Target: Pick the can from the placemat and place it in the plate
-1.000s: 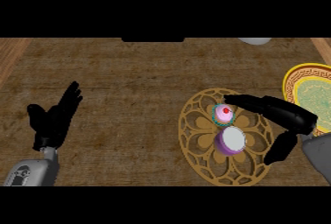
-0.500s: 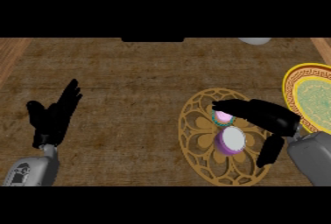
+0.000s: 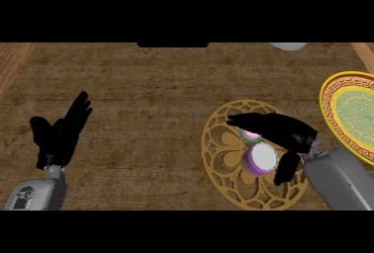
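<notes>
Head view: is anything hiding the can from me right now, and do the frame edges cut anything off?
Head view: the right hand covers only the right edge of the can, whose pale end still shows over the placemat. The plate is cut by the right edge. The left hand rests open at left, unobstructed. No glare visible on the counter.

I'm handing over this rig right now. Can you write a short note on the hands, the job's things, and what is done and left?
Right robot hand: over the round gold openwork placemat, fingers over the pink cupcake beside the purple can with a pale lid, which lies on the mat, not lifted.
Left robot hand: open, resting at the left, holds nothing.
Yellow patterned plate: at the right edge, nothing visible on it.
Done: reach to the placemat.
Left: grasp and lift the can, carry it right, set it in the plate.
</notes>
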`<move>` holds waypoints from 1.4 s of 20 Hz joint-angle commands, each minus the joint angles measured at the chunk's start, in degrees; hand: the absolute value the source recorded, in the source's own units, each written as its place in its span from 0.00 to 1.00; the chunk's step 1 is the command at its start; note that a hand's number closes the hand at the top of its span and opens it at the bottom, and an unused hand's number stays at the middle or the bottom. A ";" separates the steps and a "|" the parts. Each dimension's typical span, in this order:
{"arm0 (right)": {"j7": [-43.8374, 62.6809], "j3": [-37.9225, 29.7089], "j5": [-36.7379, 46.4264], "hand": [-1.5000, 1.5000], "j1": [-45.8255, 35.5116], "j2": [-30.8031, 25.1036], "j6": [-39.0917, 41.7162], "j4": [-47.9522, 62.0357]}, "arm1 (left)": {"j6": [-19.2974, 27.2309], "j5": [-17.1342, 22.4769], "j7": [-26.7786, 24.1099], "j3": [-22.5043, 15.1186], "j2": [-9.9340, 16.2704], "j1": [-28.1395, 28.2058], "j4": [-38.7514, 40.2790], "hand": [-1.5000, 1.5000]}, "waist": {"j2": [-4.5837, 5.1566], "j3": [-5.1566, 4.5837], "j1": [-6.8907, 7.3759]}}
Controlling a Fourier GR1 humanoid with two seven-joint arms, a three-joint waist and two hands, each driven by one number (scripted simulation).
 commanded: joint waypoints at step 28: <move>-5.35 -5.70 12.36 1.00 30.83 -0.54 -15.17 -20.42 | -3.41 0.19 -0.83 4.11 0.89 2.02 0.19 0.50 | -0.26 0.00 -1.65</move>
